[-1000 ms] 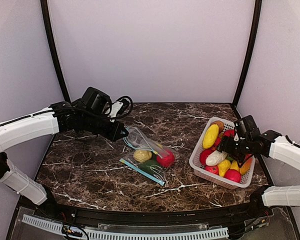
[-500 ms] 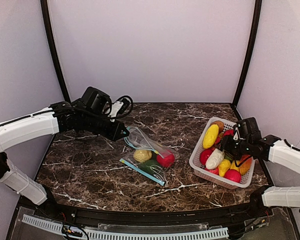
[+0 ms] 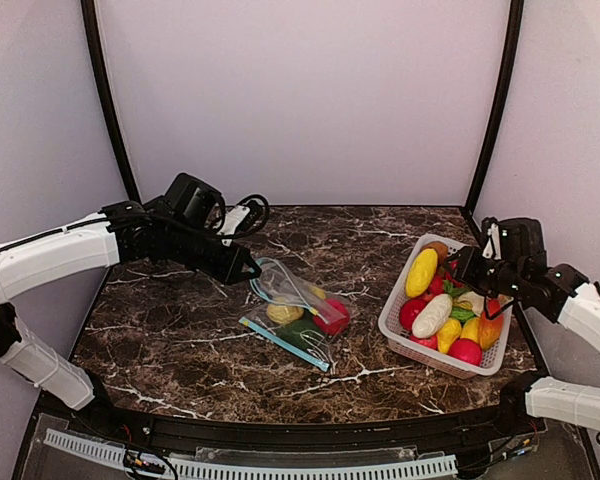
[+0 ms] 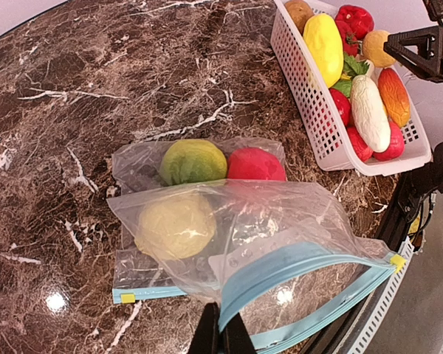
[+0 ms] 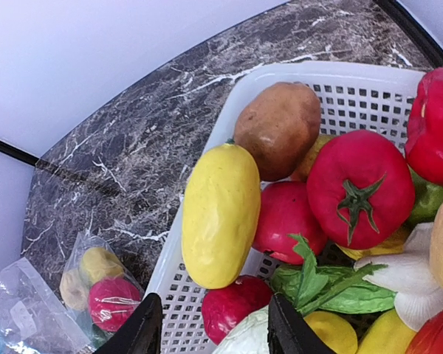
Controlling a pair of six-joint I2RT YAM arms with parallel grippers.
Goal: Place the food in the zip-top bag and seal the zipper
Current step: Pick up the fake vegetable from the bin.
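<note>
If the left claw (image 4: 220,335) slips, the bag (image 4: 280,214) mouth flops shut and you cannot drop the food (image 3: 432,315) in.
Your left claw is clamped on the blue zipper (image 4: 303,256), holding the bag's mouth up off the table (image 3: 180,340); that thin edge could slide out. A few round toys, yellowish, green and red, lie inside the bag. More sits piled in the white basket (image 3: 392,322) at the right: yellow, red, brown, white and orange pieces, smooth and shiny, so they may pop out of a pinch. Your right claw (image 5: 215,330) hangs over the basket, fingers apart, and nothing looks held; grab a piece off its middle and it may roll away.
</note>
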